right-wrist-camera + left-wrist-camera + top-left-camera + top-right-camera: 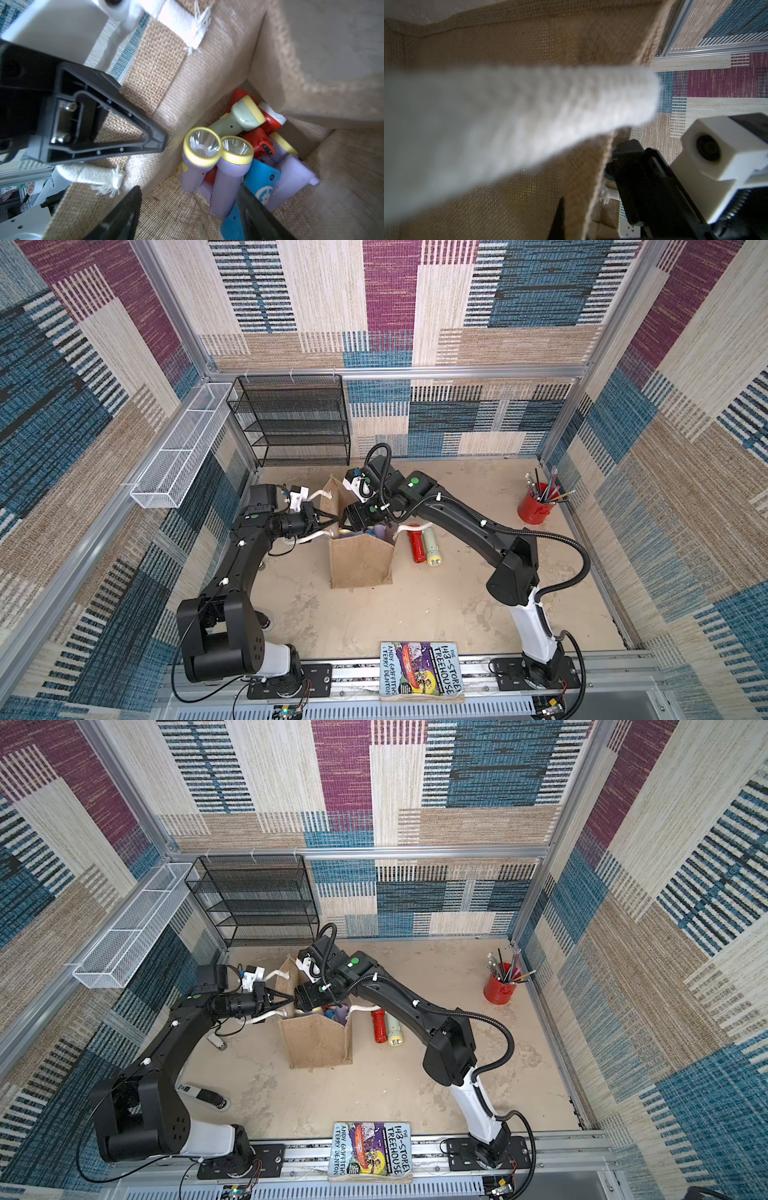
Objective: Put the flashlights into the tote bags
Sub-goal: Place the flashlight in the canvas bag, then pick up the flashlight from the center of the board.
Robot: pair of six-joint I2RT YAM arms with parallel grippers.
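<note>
The tan burlap tote bag [360,562] [316,1046] stands open mid-table. My left gripper [332,521] [291,999] is shut on the bag's left rim, and burlap [529,41] and a white rope handle [508,124] fill its wrist view. My right gripper [189,207] hangs open inside the bag's mouth with nothing between its fingers. Under it lie several flashlights: lilac ones with yellow collars [201,145], a blue one [260,180], red [257,142] and pale green [239,118]. A red flashlight [414,545] [378,1026] and a pale green one [430,549] [393,1031] lie on the table right of the bag.
A black wire-mesh rack [295,423] stands at the back wall and a white wire basket [183,448] hangs on the left wall. A red cup of pencils [536,508] sits at the back right. A book [419,670] lies at the front edge.
</note>
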